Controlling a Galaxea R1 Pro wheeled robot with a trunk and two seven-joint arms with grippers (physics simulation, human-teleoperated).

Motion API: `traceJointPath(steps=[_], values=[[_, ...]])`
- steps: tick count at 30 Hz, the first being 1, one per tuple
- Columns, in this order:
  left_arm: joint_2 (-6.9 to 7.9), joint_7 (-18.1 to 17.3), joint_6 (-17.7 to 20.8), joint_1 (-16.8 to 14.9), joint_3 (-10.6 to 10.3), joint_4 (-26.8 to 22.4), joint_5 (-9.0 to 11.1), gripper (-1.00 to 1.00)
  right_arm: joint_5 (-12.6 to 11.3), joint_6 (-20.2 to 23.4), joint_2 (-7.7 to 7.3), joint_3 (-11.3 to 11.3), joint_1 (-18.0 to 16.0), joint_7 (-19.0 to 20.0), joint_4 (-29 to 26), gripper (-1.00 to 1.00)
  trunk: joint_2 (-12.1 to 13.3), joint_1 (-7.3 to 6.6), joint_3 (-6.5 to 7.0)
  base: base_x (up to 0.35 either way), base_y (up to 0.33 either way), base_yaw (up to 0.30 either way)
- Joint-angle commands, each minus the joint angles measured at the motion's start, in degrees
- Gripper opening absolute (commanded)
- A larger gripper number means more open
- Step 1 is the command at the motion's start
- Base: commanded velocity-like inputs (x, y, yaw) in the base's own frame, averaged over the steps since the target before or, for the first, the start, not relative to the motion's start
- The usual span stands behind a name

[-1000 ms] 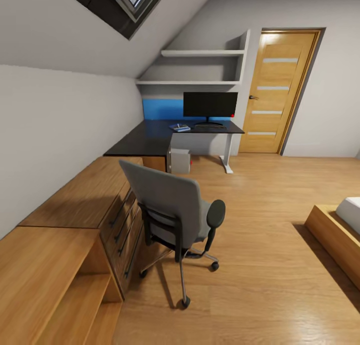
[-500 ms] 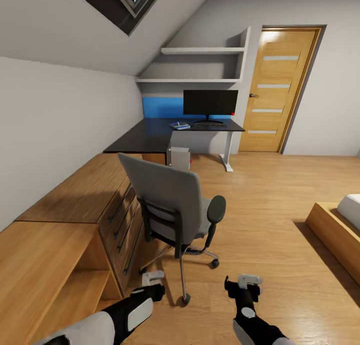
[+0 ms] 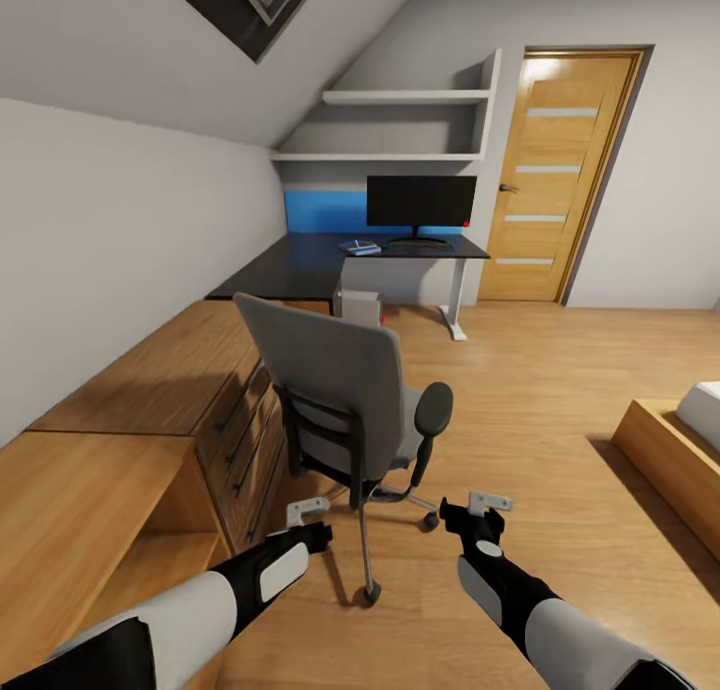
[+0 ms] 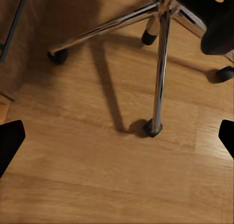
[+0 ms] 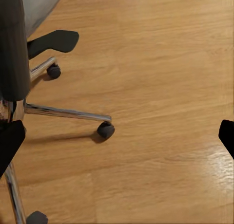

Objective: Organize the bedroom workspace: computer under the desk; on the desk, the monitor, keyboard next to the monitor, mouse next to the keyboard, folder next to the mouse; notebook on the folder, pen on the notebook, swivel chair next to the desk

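The grey swivel chair [image 3: 335,385] stands with its back to me beside the wooden drawer cabinets, short of the black desk [image 3: 290,270]. Its silver star base [image 4: 158,63] and castors [image 5: 105,130] are close under my wrists. On the desk stand the monitor [image 3: 421,202] and the keyboard [image 3: 418,248]. A small flat blue item [image 3: 358,247] lies left of the keyboard, too small to tell apart. The computer [image 3: 360,305] sits under the desk. My left gripper [image 3: 308,522] [image 4: 117,139] and right gripper [image 3: 480,512] [image 5: 117,136] hover open behind the chair, holding nothing. The backrest hides the seat.
Low wooden drawer cabinets [image 3: 170,390] line the left wall under the sloped ceiling. A wooden door [image 3: 555,175] is at the back right, wall shelves [image 3: 400,100] hang above the desk, and a bed corner [image 3: 680,440] juts in at the right. Wood floor [image 3: 540,370] stretches right of the chair.
Both arms have come up into view from below and reached forward towards the chair's base. The camera has shifted a little, so the whole room sits slightly differently.
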Motion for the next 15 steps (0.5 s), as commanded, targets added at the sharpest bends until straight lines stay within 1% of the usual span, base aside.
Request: traceJointPath(steps=[1, 4, 6, 7, 11, 15], values=[[0.06, 0.43, 0.15, -0.06, -0.33, -0.07, 0.12, 1.00, -0.63, -0.56, -0.02, 0.52, -0.02, -0.23, -0.07, 1.00, -0.44, 0.22, -0.24, 0.000, 0.000, 0.000], [0.11, 0.56, 0.13, -0.07, -0.35, -0.02, 0.07, 1.00, -0.59, -1.37, -0.01, 0.55, 0.14, 0.01, -0.16, 1.00, -1.65, 0.88, -0.78, 0.000, 0.000, 0.000], [0.11, 0.52, 0.12, -0.07, -0.35, -0.02, 0.06, 1.00, -0.66, -3.62, 0.09, 0.58, 0.15, 0.09, -0.08, 1.00, -2.45, 1.32, -1.14, 0.000, 0.000, 0.000], [0.06, 0.49, 0.12, -0.07, -0.42, -0.02, 0.06, 1.00, -0.77, -9.68, 0.16, 0.66, 0.15, 0.10, 0.18, 1.00, -2.85, 1.54, -1.31, 0.000, 0.000, 0.000], [-0.04, 0.56, 0.12, -0.07, -0.49, -0.02, 0.06, 1.00, -0.76, -10.74, 0.24, 0.69, 0.15, 0.33, 0.50, 1.00, -4.45, 2.41, -2.03, 0.000, 0.000, 0.000], [-0.13, 0.57, 0.15, -0.07, -0.53, -0.02, 0.06, 1.00, -0.71, -10.89, 0.58, 0.73, 0.17, 0.46, 1.54, 1.00, -6.06, 3.29, -2.75, 0.000, 0.000, 0.000]])
